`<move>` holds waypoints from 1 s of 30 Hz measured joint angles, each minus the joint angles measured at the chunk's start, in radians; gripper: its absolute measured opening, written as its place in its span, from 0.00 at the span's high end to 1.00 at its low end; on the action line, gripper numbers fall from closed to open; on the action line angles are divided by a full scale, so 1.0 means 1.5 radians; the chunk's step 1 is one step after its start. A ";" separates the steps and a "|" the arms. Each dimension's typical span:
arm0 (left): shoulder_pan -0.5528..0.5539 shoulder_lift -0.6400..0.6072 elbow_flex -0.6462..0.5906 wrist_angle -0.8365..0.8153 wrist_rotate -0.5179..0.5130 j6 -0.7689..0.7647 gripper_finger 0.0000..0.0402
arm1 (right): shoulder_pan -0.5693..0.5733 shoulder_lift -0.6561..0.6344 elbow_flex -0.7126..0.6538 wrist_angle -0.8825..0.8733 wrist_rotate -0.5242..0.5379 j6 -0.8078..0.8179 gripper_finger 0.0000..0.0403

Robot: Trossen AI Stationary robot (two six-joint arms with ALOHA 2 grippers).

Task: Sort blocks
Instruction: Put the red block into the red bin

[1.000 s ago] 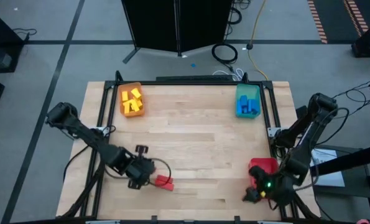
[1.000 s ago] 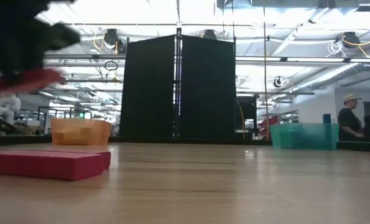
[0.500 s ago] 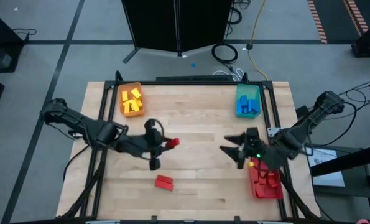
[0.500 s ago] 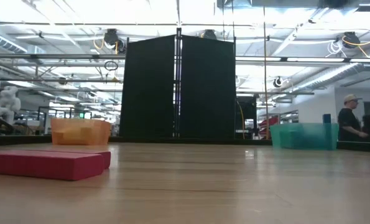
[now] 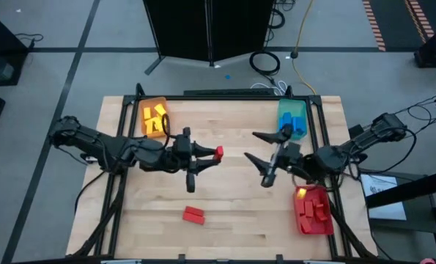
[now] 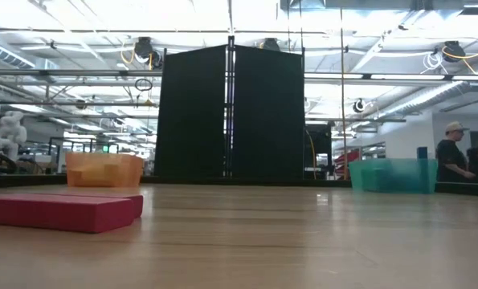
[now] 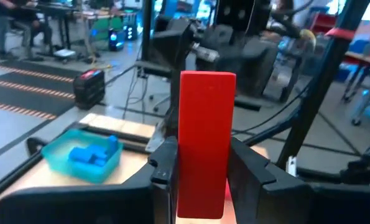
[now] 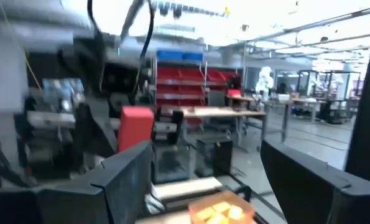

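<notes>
In the high view my left gripper (image 5: pixel 209 154) reaches level over the middle of the table, shut on a red block (image 5: pixel 218 152). The left wrist view shows that block (image 7: pixel 204 124) sticking out ahead of the fingers. Facing it from the right, my right gripper (image 5: pixel 261 157) stands open and holds nothing; in its wrist view (image 8: pixel 216 183) the held block (image 8: pixel 135 127) shows beyond it. Another red block (image 5: pixel 194 213) lies flat on the table near the front, also seen in the low view (image 6: pixel 58 210). My left gripper pinches the red block between its two fingers (image 7: pixel 163 174), on the block's two opposite sides near its rear end (image 7: pixel 200 199). The fingers come level from the table's left and lie along the block. The block points toward the right gripper, lifted clear of the table.
An orange tray (image 5: pixel 146 126) with yellow blocks stands at the far left, a teal tray (image 5: pixel 292 108) with blue blocks at the far right, and a red tray (image 5: pixel 303 218) with red blocks at the near right. People stand in the room beyond the table (image 6: pixel 451 152).
My left gripper has risen from the near left of the table with its red block, gone toward the middle and tipped from pointing down to level. My right gripper has left the red tray, risen, gone toward the middle and turned level to face the left one, staying open.
</notes>
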 joint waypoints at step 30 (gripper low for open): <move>0.016 0.023 0.000 0.089 0.109 0.058 0.79 | -0.057 0.146 0.286 -0.341 -0.215 0.157 0.28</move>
